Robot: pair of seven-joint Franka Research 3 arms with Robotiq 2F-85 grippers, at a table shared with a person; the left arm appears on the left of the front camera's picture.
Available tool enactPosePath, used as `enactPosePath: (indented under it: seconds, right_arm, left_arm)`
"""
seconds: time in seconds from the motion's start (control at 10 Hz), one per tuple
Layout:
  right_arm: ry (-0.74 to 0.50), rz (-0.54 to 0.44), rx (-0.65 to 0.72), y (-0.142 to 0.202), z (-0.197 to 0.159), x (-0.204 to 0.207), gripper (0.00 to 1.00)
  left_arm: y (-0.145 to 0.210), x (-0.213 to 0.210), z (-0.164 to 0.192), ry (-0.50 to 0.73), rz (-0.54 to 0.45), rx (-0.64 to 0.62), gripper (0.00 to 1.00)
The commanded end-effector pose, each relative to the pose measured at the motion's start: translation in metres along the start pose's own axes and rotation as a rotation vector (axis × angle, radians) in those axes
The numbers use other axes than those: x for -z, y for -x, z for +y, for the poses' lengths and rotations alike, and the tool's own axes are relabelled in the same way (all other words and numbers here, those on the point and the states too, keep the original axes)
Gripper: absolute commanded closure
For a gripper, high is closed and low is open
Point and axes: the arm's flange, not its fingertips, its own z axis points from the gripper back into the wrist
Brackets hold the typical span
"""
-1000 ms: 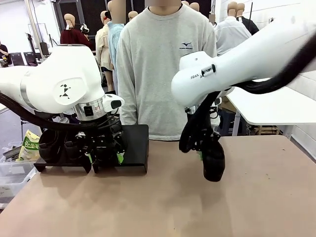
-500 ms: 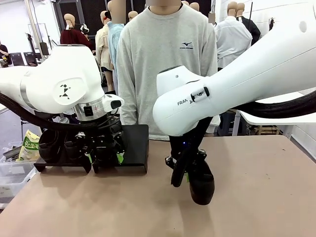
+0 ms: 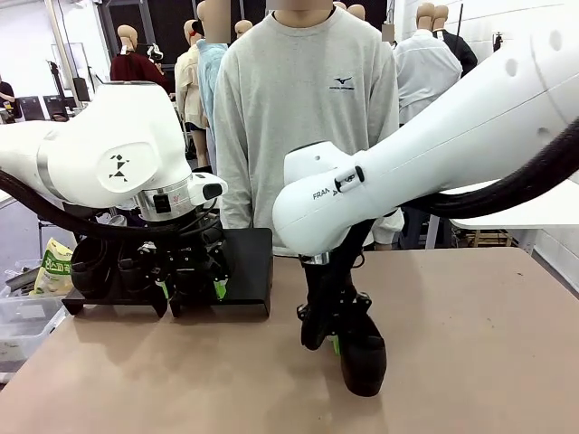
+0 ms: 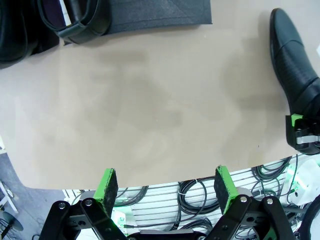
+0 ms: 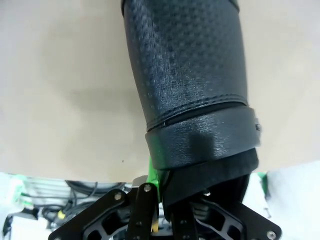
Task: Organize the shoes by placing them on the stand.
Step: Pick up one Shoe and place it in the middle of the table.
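The shoe (image 3: 364, 354), clamped in the right pincer (image 3: 336, 342), has been lowered toward the table. The left pincer (image 3: 190, 287) is held apart, empty, so one more placement is judged imminent.

Robotics lab, probably within an open workroom: two white arms (image 3: 118, 163) mounted at a tan table (image 3: 470, 344), cable bundles (image 4: 200, 187) below, white worktable (image 3: 516, 194) at 2 o'clock.

shoes (image 3: 364, 354): 3 seen | stand (image 3: 249, 267): 1 | person (image 3: 303, 117): 1
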Motion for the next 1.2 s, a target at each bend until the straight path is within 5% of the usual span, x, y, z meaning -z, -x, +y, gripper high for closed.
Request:
enactPosePath:
  seconds: [0.0, 0.2, 0.7, 1.1]
  right_arm:
    - [-0.010, 0.066, -0.033, -0.009, 0.009, -0.004, 1.00]
    - [-0.020, 0.118, -0.035, -0.015, 0.013, 0.000, 1.00]
    - [-0.056, 0.134, -0.056, -0.021, 0.019, 0.004, 0.03]
    - [-0.101, 0.061, -0.042, -0.012, 0.004, -0.012, 0.00]
  left_arm:
    - [0.000, 0.001, 0.000, -0.009, -0.019, -0.020, 0.00]
    - [0.000, 0.001, 0.000, -0.009, -0.019, -0.020, 0.00]
    - [0.000, 0.001, 0.000, -0.009, -0.019, -0.020, 0.00]
    - [0.000, 0.001, 0.000, -0.009, -0.019, -0.020, 0.00]
